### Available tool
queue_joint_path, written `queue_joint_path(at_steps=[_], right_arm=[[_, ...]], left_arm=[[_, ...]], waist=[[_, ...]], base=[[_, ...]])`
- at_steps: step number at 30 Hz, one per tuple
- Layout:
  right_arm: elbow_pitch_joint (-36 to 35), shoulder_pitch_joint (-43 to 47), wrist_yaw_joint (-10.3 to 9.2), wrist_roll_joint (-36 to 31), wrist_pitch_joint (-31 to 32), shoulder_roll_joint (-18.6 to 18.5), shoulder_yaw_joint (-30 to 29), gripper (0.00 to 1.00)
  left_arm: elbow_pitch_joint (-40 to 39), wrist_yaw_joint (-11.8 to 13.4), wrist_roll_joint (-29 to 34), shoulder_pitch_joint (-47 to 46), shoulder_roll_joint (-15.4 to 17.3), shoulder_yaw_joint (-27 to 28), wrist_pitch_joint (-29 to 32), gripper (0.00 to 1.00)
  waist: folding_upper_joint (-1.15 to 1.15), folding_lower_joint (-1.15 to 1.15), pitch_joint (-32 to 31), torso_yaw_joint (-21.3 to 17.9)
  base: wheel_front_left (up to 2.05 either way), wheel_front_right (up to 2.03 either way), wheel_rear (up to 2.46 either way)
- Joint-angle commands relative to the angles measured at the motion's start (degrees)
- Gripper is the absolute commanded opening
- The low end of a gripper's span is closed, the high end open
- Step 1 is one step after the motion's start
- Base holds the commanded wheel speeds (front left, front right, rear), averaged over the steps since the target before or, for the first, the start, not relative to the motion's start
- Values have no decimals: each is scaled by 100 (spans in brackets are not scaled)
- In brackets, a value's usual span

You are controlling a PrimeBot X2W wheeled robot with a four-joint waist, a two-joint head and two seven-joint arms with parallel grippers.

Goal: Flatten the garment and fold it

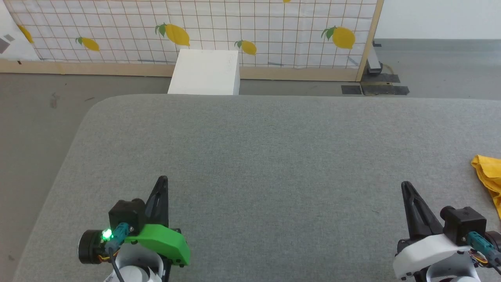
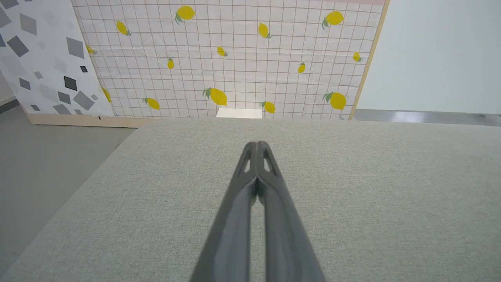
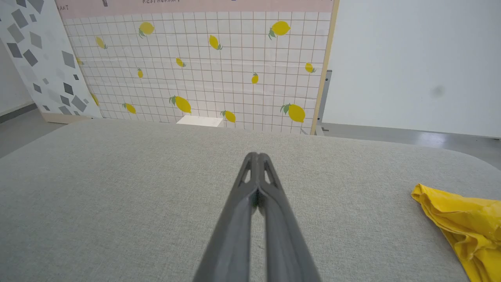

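Grey fabric-covered table (image 1: 250,156), rounded far-left corner, takes up most of the head view. Surface bare across its middle and left.

Beyond the far edge: grey floor (image 1: 39,117), then an upright screen (image 1: 235,23) with a white grid and lemon print in a pale wood frame. Speckled grey-and-white panel (image 2: 39,58) leans beside the screen's left end. White box (image 1: 205,72) stands on the floor against the screen, just past the table's far edge.

The garment (image 1: 491,176) lies at the table's right edge, toward the near side. Bright yellow, bunched and creased, not spread. Only a rumpled corner is in frame, the rest is cut off, and no print is readable on the part seen. In the right wrist view it sits to the right of the fingers, apart from them.

Left gripper (image 1: 162,181) is over the near-left part of the table, green housing behind it, green light lit. Its fingers are pressed together at the tips, nothing between them. It is well apart from the garment.

Right gripper (image 1: 406,185) is over the near-right part, white housing behind it. Its fingers are likewise clenched tip to tip and empty. The garment is near it on the right, not touching.
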Motion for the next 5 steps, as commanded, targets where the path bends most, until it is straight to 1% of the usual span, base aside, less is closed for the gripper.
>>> queue_joint_path(at_steps=[1,5], right_arm=[[-20,-118,-5,-70,30,6,33,0],[-21,-138,-5,-89,58,7,64,0]], left_arm=[[-48,40,74,112,-13,45,34,0],[-93,49,125,125,-14,76,80,0]], waist=[[0,0,3,-4],[0,0,10,-14]], base=[[0,0,0],[0,0,0]])
